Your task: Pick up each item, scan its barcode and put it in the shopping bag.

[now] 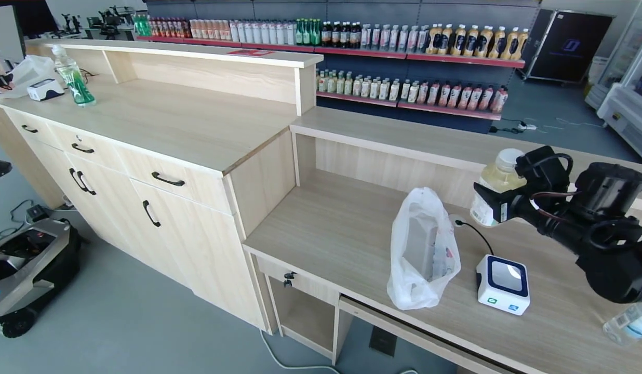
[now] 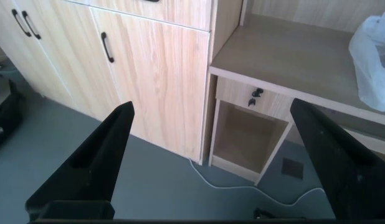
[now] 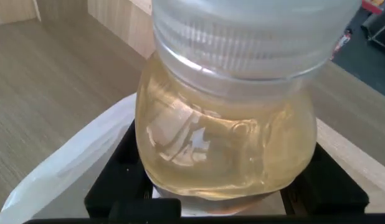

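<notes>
A bottle of pale yellow drink with a white cap (image 1: 493, 188) (image 3: 225, 138) hangs above the low counter, and my right gripper (image 1: 490, 205) is shut on its body. It sits up and to the right of the white plastic shopping bag (image 1: 424, 250) (image 3: 61, 171), which stands open on the counter. The white barcode scanner (image 1: 503, 283) with its dark window lies just right of the bag, below the held bottle. My left gripper (image 2: 212, 109) is open and holds nothing, high over the grey floor in front of the cabinet doors; the bag (image 2: 374, 59) shows far off.
A clear bottle (image 1: 630, 324) lies at the counter's right front edge. The taller counter (image 1: 160, 124) to the left carries a green bottle (image 1: 74, 78) and a small device (image 1: 44, 89). A cable (image 1: 474, 232) runs from the scanner. Drink shelves line the back.
</notes>
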### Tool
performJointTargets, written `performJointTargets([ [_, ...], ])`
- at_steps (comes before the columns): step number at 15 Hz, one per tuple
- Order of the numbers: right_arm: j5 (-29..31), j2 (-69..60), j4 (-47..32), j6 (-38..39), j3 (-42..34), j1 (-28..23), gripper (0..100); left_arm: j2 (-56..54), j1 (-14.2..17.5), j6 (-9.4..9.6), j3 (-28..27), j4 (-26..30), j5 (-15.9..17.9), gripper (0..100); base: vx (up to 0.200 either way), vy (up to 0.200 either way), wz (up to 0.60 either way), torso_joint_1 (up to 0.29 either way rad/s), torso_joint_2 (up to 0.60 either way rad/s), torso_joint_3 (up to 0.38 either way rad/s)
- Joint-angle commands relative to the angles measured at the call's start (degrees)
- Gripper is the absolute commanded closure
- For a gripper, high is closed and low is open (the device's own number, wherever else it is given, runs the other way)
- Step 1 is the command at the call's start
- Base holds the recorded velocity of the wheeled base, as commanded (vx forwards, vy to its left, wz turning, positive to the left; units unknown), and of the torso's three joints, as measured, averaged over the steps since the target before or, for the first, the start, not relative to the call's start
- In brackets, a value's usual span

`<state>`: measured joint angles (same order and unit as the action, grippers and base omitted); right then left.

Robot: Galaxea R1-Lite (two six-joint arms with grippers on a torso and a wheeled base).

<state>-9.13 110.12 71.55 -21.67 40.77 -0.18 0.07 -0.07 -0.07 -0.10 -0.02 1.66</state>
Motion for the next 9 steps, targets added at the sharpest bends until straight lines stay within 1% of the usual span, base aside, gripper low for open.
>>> performJointTargets([
  [1,-0.6,9.6,0.2,2.7,4.6,1.5,100,0.0,0.1,-0.01,0.0,-0.1,0.0,0,0.000,0.000,0.00,0.000,0.00,0.000],
  [3,-0.7,16.6,-0.3,6.7,9.6,2.5,100,0.0,0.1,-0.01,0.0,-0.1,0.0,0,0.000,0.000,0.00,0.000,0.00,0.000],
  [4,-0.7,19.5,-0.3,7.7,12.8,2.8,100,0.0,0.1,-0.01,0.0,-0.1,0.0,0,0.000,0.000,0.00,0.000,0.00,0.000],
  [5,-0.7,20.8,-0.4,7.9,14.3,3.1,100,0.0,0.1,-0.01,0.0,-0.1,0.0,0,0.000,0.000,0.00,0.000,0.00,0.000],
  [9,-0.9,25.6,0.8,8.1,15.0,3.5,100,0.0,0.1,-0.01,0.0,-0.1,0.0,0,0.000,0.000,0.00,0.000,0.00,0.000],
])
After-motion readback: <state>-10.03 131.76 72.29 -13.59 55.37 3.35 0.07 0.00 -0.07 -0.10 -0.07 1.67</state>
